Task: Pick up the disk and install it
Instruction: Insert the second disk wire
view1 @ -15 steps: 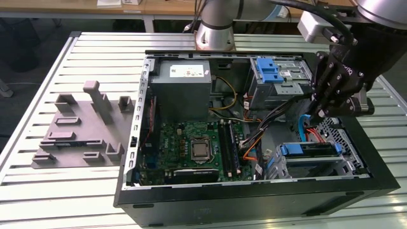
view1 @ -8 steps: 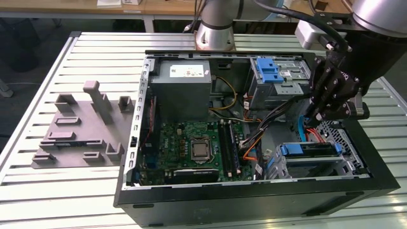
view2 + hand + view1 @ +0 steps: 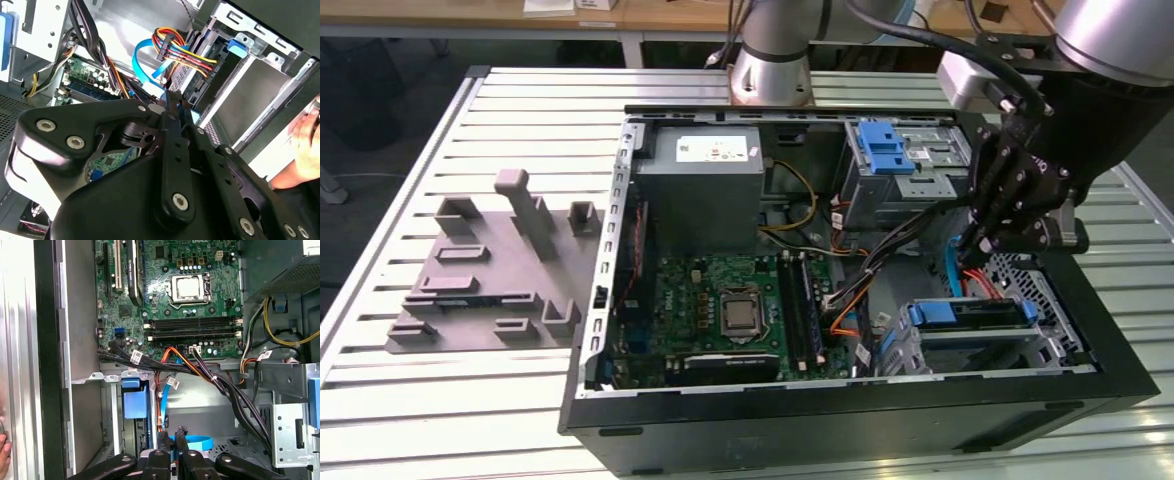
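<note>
The disk (image 3: 970, 314) sits inside the lower drive bay at the case's front corner, on the exterior view's right. Its blue bracket end (image 3: 135, 401) faces out of the bay, and most of its silver body is hidden by the bay walls. My gripper (image 3: 977, 250) hangs just above and behind that bay, over the cables. In the first wrist view its two black fingertips (image 3: 163, 439) stand close together, with nothing between them. My gripper (image 3: 172, 436) is shut and apart from the disk. In the second wrist view the gripper (image 3: 172, 97) points at the blue cable and coloured wires beside the bay.
The open computer case (image 3: 854, 415) lies on a slatted table (image 3: 520, 100). An upper metal cage with a blue latch (image 3: 895, 150), a blue ribbon cable (image 3: 192, 442) and cable bundles crowd the gripper. A grey fixture (image 3: 480, 270) lies at the exterior view's left. A person's hand (image 3: 306, 131) rests beside the case.
</note>
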`<state>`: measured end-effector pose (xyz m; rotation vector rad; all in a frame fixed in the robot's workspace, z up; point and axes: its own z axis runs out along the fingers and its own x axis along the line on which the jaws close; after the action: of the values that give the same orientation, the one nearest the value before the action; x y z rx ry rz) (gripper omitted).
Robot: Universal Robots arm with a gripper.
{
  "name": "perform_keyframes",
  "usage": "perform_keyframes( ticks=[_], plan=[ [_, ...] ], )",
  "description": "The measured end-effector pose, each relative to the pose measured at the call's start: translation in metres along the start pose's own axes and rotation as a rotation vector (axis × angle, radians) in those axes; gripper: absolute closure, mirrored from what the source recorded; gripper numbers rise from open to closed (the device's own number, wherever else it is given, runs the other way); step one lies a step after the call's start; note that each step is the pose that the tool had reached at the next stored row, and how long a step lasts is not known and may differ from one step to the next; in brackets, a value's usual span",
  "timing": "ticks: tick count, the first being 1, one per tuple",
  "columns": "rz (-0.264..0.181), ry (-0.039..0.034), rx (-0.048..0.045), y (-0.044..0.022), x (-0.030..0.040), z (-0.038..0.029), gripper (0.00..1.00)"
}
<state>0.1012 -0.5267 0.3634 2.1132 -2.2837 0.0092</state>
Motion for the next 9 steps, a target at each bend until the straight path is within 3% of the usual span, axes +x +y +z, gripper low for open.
perform_keyframes(
  ticks=[6,9],
  plan=[
    [0.0,-0.0046,-0.0004,0.0,0.0001,0.0002,0.84],
    [0.0,-0.0227,-0.0018,0.0,0.0001,0.0006,0.84]
  ],
)
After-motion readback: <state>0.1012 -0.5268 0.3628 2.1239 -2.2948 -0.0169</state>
